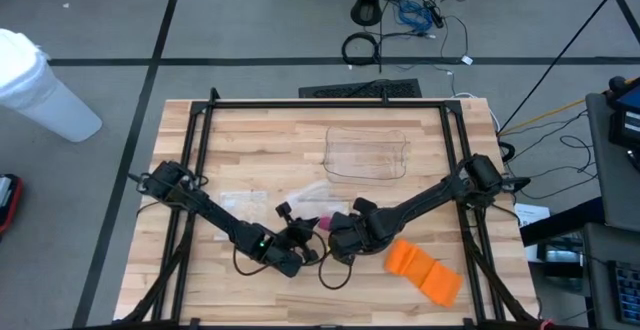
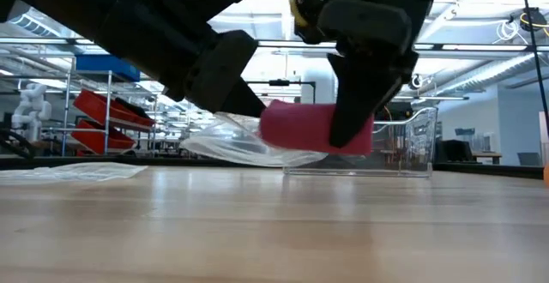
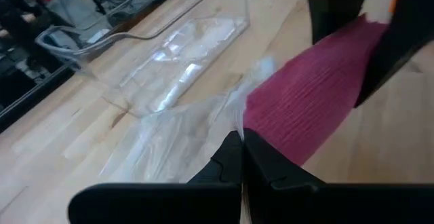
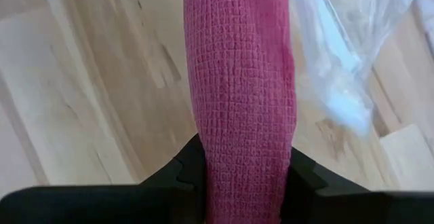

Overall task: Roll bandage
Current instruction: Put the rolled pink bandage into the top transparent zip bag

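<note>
both my grippers meet at the pink bandage: right gripper clamps it, its long axis running away toward my left gripper, pinched on plastic wrap.

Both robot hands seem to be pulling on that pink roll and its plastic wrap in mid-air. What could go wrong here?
1. The right hand grips the pink woven bandage roll above the wooden table; a slip would drop it.
2. The left hand is shut on the thin clear plastic wrapper, which might tear or slide free.
3. The roll could bump the clear plastic box behind it.
</note>
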Available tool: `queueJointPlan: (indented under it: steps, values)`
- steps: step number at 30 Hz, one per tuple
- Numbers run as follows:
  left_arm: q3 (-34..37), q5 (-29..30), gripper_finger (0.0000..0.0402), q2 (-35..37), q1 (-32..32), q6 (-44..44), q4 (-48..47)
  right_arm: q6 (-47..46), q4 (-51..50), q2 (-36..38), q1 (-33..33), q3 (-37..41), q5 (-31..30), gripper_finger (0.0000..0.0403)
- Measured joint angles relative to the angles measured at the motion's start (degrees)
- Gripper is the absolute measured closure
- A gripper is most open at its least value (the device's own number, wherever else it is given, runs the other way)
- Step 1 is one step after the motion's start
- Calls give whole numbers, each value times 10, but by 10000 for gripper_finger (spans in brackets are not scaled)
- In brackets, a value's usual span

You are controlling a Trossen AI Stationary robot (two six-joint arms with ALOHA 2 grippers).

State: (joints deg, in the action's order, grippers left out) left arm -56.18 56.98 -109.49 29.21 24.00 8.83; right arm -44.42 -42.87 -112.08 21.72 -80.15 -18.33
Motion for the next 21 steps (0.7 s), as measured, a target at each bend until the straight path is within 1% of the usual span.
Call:
queueJointPlan:
  steps: [10, 15, 21]
  values:
    - [-34, -36, 401, 0, 3, -9, -7, 0, -26, -13, -4, 0, 7, 301]
    - [-36, -51, 401, 0, 4, -4, -8, -5, -54, -13, -6, 0, 8, 302]
    - [-36, -51, 401, 0, 2, 12, -8, -4, -53, -13, -12, -1, 53, 301]
